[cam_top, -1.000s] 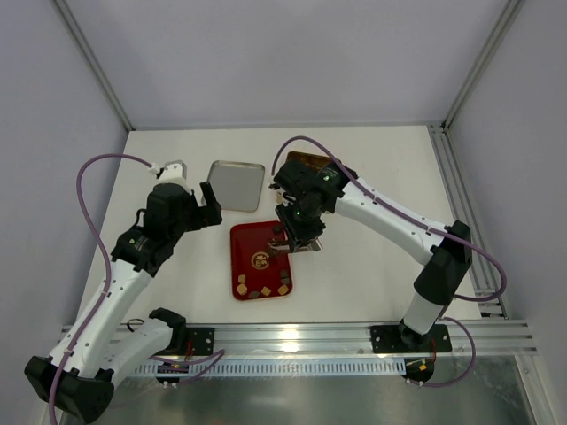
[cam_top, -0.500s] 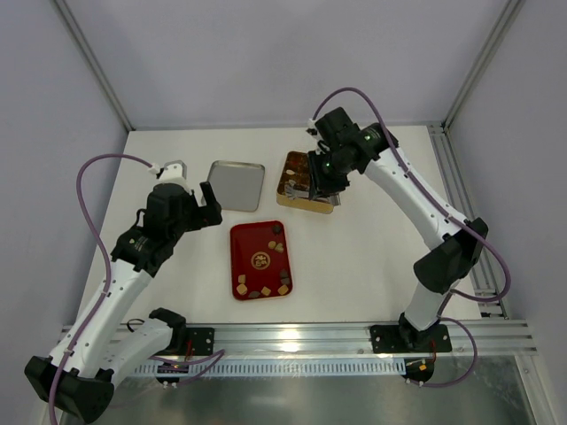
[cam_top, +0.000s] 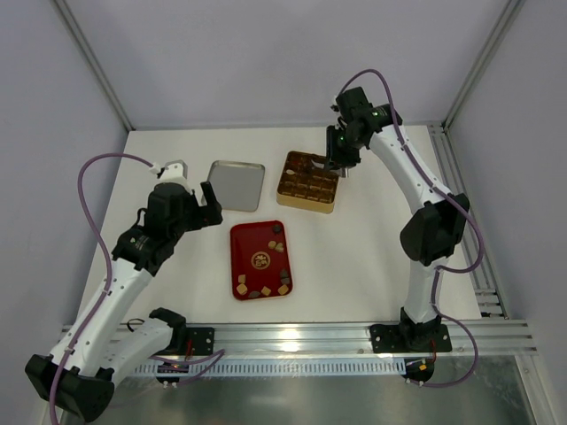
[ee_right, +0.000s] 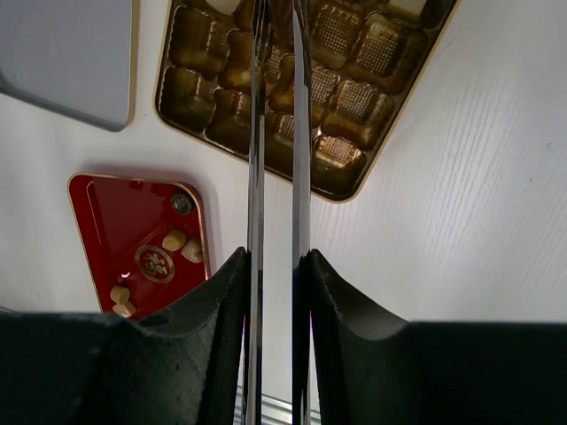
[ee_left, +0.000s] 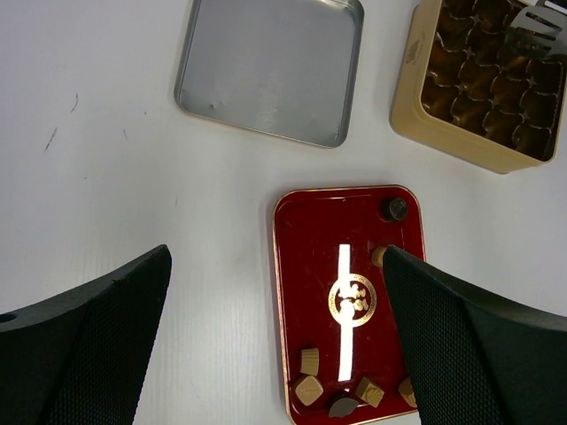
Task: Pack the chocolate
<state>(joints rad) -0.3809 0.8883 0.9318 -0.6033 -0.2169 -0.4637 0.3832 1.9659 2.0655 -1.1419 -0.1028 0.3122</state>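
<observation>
Several pieces of chocolate lie on the red tray [cam_top: 252, 241]: a dark lump [ee_left: 394, 209] at its far corner, tan cubes [ee_left: 309, 360] and a dark piece [ee_left: 344, 406] along its near edge. My right gripper [ee_right: 275, 266] is shut on steel tongs [ee_right: 256, 133]. The tongs reach over the far right part of the gold tin [cam_top: 306, 205], and their tip [ee_left: 536, 27] hangs above the compartments. I cannot tell whether a piece sits between the tips. My left gripper [ee_left: 276, 310] hovers open to the left of the tray, holding nothing.
A silver lid [cam_top: 236, 184] lies upside down left of the gold tin. The tin's wall [ee_left: 452, 149] stands just beyond the red tray [ee_left: 310, 266]. A metal rail [cam_top: 354, 336] runs along the near edge, and enclosure posts rise at both sides.
My right arm has swung from above the red tray up and back to the gold tin's far right side, taking the tongs along. The left arm has not moved.
</observation>
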